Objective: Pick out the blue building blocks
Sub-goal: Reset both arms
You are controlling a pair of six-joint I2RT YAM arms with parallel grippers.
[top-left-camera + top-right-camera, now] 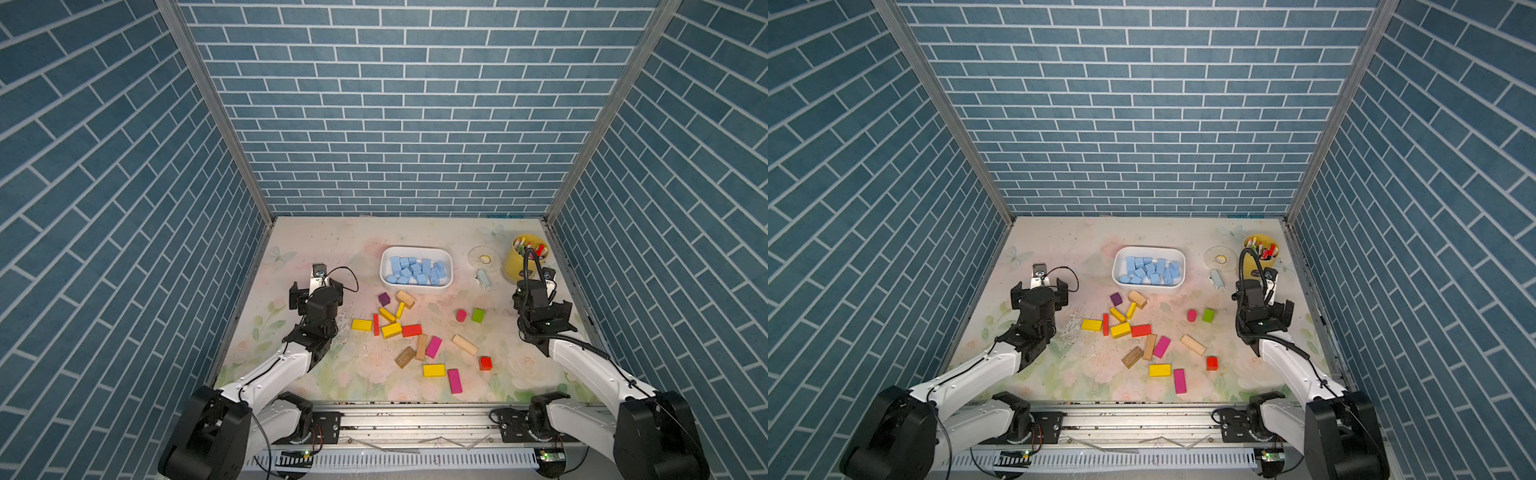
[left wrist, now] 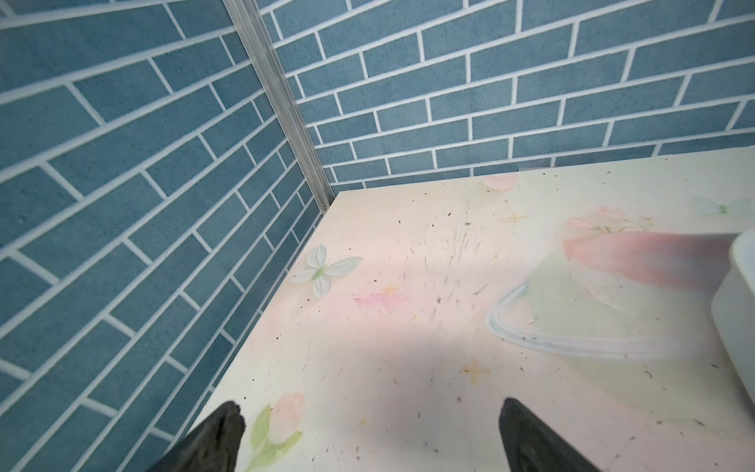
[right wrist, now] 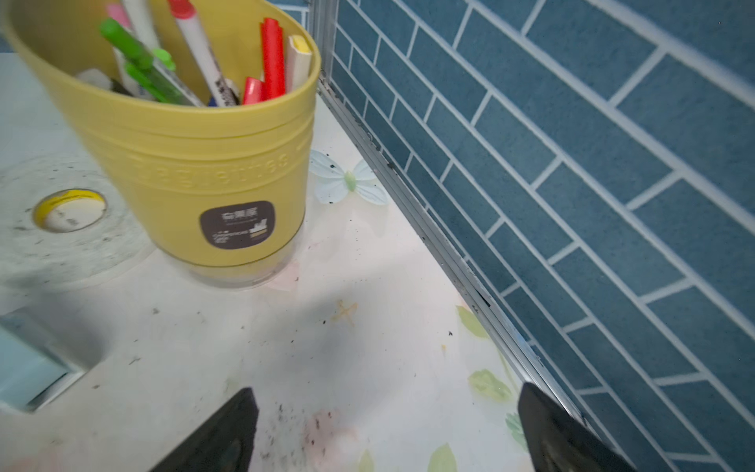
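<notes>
In both top views about twenty blue blocks (image 1: pixel 415 270) (image 1: pixel 1152 269) lie in one tray (image 1: pixel 415 289), five yellow blocks (image 1: pixel 361 324) among others strewn on the desk (image 1: pixel 332 249). Left wrist: left claw (image 2: pixel 367 408) released above the desk. Right wrist: right claw (image 3: pixel 388 396) released near one cup (image 3: pixel 204 163), its label (image 3: pixel 236 224) too blurred to read.

**Illumination:** bright, even, from overhead. The floral table (image 1: pixel 365 249) looks pale and slightly washed, with no hard glare.
**Shadows:** soft grey patches with diffuse edges on the table, in both wrist views.
**Blur:** the right wrist view is smeared, with the yellow pen cup (image 3: pixel 212 163) and tape roll (image 3: pixel 69 229) streaked. In the left wrist view the white tray (image 2: pixel 739 294) has a soft rim and a pinkish-grey smear beside it.
**Distortion:** wide-angle; the brick-pattern walls (image 1: pixel 104 208) splay outward in both top views.
**Sharpness:** top views are crisp, and the blue building blocks (image 1: pixel 415 270) are clean-edged.
</notes>
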